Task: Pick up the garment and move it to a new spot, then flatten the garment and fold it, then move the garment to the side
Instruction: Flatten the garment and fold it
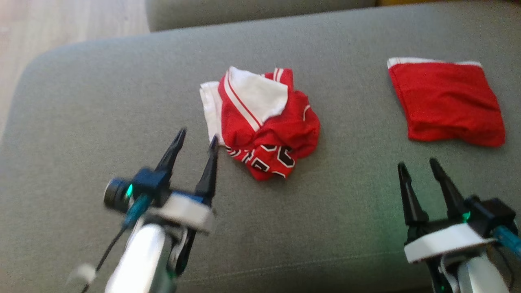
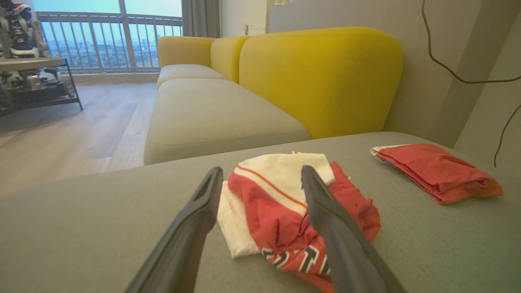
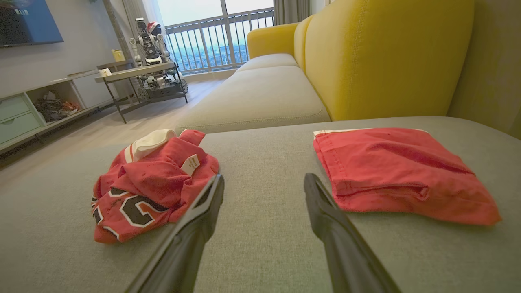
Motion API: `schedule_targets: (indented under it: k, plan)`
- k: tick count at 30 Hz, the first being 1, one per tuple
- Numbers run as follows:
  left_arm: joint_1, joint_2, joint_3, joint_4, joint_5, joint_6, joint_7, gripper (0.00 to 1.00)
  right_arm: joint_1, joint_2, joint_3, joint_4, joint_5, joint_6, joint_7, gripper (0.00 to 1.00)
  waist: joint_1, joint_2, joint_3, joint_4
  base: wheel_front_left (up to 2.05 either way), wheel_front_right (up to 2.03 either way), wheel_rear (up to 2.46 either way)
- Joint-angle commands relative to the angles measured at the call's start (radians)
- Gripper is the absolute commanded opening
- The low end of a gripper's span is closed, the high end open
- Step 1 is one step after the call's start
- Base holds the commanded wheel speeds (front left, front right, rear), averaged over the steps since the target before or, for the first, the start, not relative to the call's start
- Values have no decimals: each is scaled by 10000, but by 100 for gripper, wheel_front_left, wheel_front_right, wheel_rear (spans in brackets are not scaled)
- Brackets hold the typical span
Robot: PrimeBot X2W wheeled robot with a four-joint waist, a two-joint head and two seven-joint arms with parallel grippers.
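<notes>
- Garment (image 1: pixel 260 122): crumpled red-and-white jersey with black lettering at its near edge, lying mid grey sofa seat (image 1: pixel 93 106).
- Left claw (image 1: pixel 198 135): fingers spread, holding nothing, tips just beside the garment's near-left edge; contact cannot be told.
- Right claw (image 1: pixel 418 162): fingers spread, holding nothing, well right of the garment, over the seat.
- Folded red cloth (image 1: pixel 445 103): flat, far right, apart from the garment.
- Yellow backrest (image 2: pixel 321 77) beyond the seat.

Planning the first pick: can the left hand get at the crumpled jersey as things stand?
Probably yes. The left hand is open, fingertips right by the white edge of the crumpled jersey, nothing lying between them on the grey cushion. The folded red garment sits well off to the right.
</notes>
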Motion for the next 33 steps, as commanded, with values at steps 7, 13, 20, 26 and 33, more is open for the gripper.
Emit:
schedule_targets:
  k: [7,13,20,26,33]
  plan:
    - [-3012,5,-1178,1390,-106,-328,-49,100,-956,-100,444,-601,75,-4,-65,100,-4,0,1622,-917,0,0,0]
    - [-4220,5,-1974,2412,-466,-131,91,100,-1244,-100,520,-692,190,-4,-65,100,-4,0,2255,-1274,0,0,0]
    - [-4896,5,-2276,3402,-558,135,241,100,-1467,-100,462,-739,331,-4,-65,100,-4,0,2546,-1492,0,0,0]
    - [-5197,28,-2102,3717,-609,352,104,100,-1503,-100,449,-721,400,-4,-65,100,-4,0,2527,-1503,0,0,0]
    - [-4995,23,-1807,3684,-1257,296,17,0,-1431,-100,413,-670,437,-4,-65,100,-4,0,2273,-1321,0,0,0]
